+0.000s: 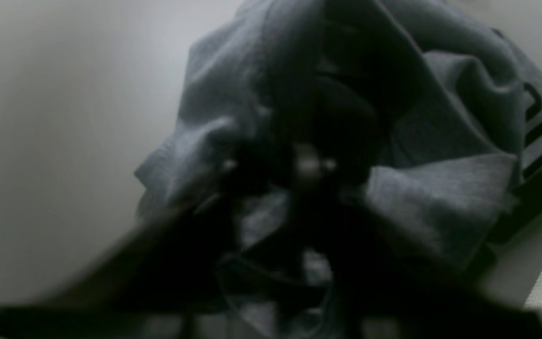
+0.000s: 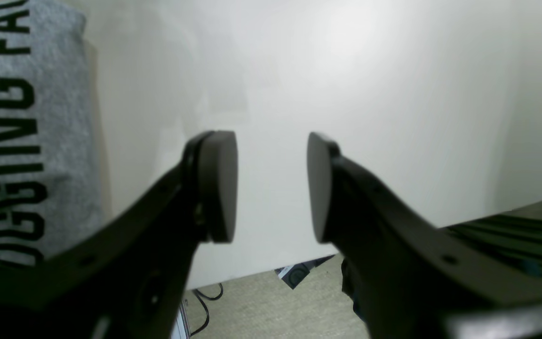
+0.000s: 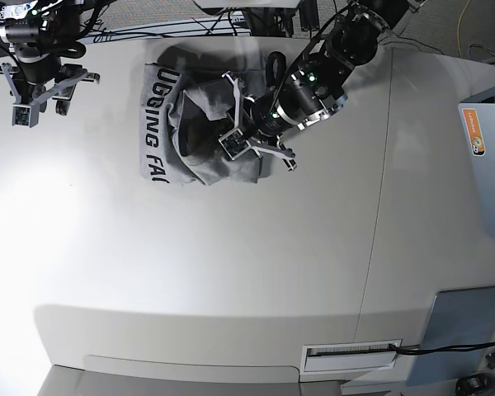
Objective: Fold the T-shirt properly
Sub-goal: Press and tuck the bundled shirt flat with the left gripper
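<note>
Left claw [image 3: 246, 140] gripping T-shirt [image 3: 190, 124]; right claw [image 2: 271, 188] agape.

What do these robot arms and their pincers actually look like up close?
Both arms are black, built from round, cylinder-like segments. The right pincer has two dark angled fingers ending in flat, rounded matte pads. From above, pale grey bracket-like parts show around both the right pincer and the left pincer, and a small green light glows on the left arm.

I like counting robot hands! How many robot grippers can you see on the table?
2. The right gripper hangs open over bare table, at the overhead view's top left. The left gripper is above the table at the crumpled T-shirt, its jaws showing in front of the cloth.
</note>
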Action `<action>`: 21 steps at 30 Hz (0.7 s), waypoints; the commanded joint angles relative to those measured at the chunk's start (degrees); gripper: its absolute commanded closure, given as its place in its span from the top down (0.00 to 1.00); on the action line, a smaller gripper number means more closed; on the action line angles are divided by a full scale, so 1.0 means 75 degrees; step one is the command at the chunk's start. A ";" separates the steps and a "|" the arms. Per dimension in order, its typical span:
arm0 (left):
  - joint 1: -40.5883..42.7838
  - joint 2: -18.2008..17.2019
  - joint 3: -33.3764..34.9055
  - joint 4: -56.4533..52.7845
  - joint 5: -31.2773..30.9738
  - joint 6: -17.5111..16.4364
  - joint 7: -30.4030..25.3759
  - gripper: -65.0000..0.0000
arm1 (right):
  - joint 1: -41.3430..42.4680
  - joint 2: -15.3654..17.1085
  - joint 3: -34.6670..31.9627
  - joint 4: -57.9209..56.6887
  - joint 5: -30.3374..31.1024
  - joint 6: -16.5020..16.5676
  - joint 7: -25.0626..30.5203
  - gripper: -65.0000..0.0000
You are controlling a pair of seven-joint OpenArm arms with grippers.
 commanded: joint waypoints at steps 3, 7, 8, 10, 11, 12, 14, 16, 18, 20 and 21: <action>-0.0085 0.0020 -0.0029 0.0076 0.0082 0.0656 -0.0181 0.00 | -0.0029 0.0055 0.0044 0.0140 0.0073 -0.0006 0.0114 0.38; -0.0207 0.0020 -0.0420 0.0079 0.0364 0.1498 -0.0178 0.00 | -0.0026 0.0055 0.0044 0.0140 0.0070 -0.0003 0.0114 0.38; -0.0233 0.0020 -0.0632 0.0079 0.0379 0.1571 -0.0181 0.00 | -0.0029 0.0055 0.0044 0.0140 0.0073 -0.0006 0.0117 0.38; -0.0251 0.0020 -0.1122 0.0079 0.0335 0.1556 -0.0184 0.00 | -0.0026 0.0055 0.0044 0.0140 0.0073 -0.0003 0.0114 0.38; -0.0248 0.0023 -0.1364 0.0079 0.0309 0.1556 -0.0189 0.00 | -0.0026 0.0055 0.0044 0.0140 0.0073 -0.0003 0.0114 0.38; -0.0248 0.0023 -0.1585 0.0079 0.0312 0.1556 -0.0230 0.00 | -0.0026 0.0055 0.0044 0.0140 0.0073 -0.0003 0.0114 0.38; -0.0251 0.0023 -0.1961 0.0076 0.0312 0.1556 -0.0358 0.00 | -0.0026 0.0055 0.0044 0.0140 0.0076 -0.0003 0.0114 0.38; -0.0248 0.0020 -0.2197 0.0076 0.0312 0.1553 -0.0367 0.00 | -0.0026 0.0055 0.0044 0.0140 0.0076 -0.0003 0.0114 0.38; -0.0221 0.0017 -0.2273 0.0076 0.0318 0.1536 -0.0347 0.06 | -0.0026 0.0055 0.0044 0.0140 0.0073 -0.0003 0.0108 0.38; -0.0204 0.0000 -0.2273 0.0076 0.0321 0.1492 -0.0350 0.23 | -0.0026 0.0055 0.0044 0.0140 0.0076 -0.0003 0.0090 0.38; -0.0207 0.0000 -0.2273 0.0076 0.0329 0.1498 -0.0350 0.31 | -0.0026 0.0055 0.0044 0.0140 0.0076 -0.0003 0.0064 0.38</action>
